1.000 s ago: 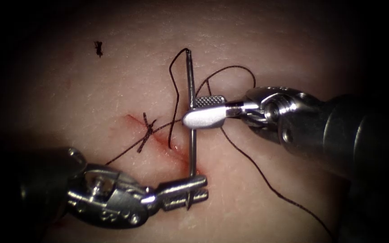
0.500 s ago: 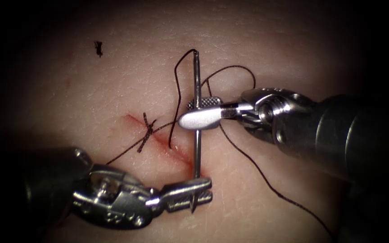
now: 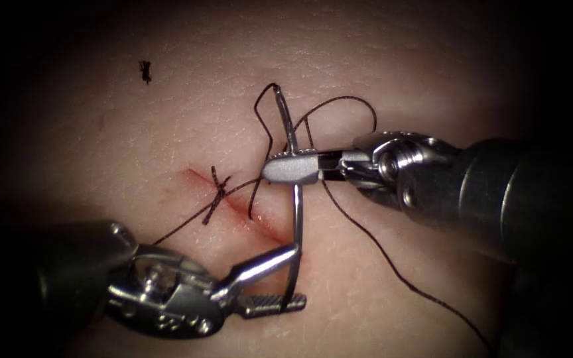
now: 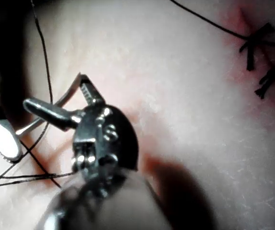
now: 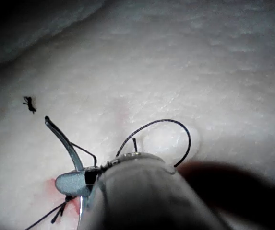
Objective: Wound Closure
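My right gripper (image 3: 288, 169) clamps the stiff, slippery curved needle (image 3: 294, 219) above mid-curve; left gripper (image 3: 280, 278) gapes, holding nothing, at its tip beside the cut (image 3: 247, 212).

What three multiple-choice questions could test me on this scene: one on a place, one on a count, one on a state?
1. Where is the tied stitch relative to the needle?
A. To its left, on the cut
B. To its right
C. Beneath the right claw

2. How many claws are shut on the needle?
A. None
B. One
C. Two

3. What state is the left claw in?
A. Open
B. Shut on the needle
C. Shut, holding nothing

Answers:
1. A: the dark knot crosses the red line of the cut, left of the needle in the endoscope view.
2. B: the right claw alone clamps the needle, on its upper part near the thread end.
3. A: its two jaws stand apart, with the needle's lower part passing between them.
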Robot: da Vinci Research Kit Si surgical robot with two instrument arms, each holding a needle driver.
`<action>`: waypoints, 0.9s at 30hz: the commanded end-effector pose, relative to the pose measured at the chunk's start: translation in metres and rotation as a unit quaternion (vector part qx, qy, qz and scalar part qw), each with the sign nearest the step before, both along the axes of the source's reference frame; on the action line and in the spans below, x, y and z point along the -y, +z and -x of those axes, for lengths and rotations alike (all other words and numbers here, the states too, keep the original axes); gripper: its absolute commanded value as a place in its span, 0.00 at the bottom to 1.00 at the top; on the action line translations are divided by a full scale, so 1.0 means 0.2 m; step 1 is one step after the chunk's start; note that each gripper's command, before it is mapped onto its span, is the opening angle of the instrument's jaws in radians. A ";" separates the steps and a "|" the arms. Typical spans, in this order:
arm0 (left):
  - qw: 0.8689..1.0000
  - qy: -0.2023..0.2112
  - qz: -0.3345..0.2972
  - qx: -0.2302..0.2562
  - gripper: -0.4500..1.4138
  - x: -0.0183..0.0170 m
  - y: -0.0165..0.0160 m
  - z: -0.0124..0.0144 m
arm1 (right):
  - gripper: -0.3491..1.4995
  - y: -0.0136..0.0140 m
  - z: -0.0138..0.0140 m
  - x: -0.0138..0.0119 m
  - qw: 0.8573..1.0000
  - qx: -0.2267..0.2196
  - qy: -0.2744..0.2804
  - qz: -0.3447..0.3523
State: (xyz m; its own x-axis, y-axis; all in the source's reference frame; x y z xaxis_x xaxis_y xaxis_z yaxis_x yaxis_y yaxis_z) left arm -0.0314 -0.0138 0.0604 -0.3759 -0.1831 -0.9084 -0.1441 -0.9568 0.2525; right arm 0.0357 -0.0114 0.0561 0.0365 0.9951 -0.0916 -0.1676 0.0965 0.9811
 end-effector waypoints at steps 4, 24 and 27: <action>0.996 0.039 -0.074 0.006 0.59 0.006 0.000 -0.008 | 0.00 0.005 0.000 0.002 0.999 -0.006 0.022 0.045; 0.953 0.063 -0.266 -0.131 0.00 -0.019 0.052 -0.028 | 0.00 0.006 -0.003 0.012 0.955 0.018 0.072 0.287; 0.946 0.067 -0.271 -0.165 0.00 -0.022 0.058 -0.028 | 0.00 0.007 -0.004 0.015 0.948 0.020 0.068 0.309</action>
State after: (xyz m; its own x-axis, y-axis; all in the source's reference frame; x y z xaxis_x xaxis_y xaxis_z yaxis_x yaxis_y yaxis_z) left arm -0.0254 -0.0082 0.0723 -0.7039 0.2037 -0.6805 -0.0055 -0.9595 -0.2816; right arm 0.0358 -0.0139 0.0569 -0.0672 0.7286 -0.6817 -0.2602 0.6468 0.7169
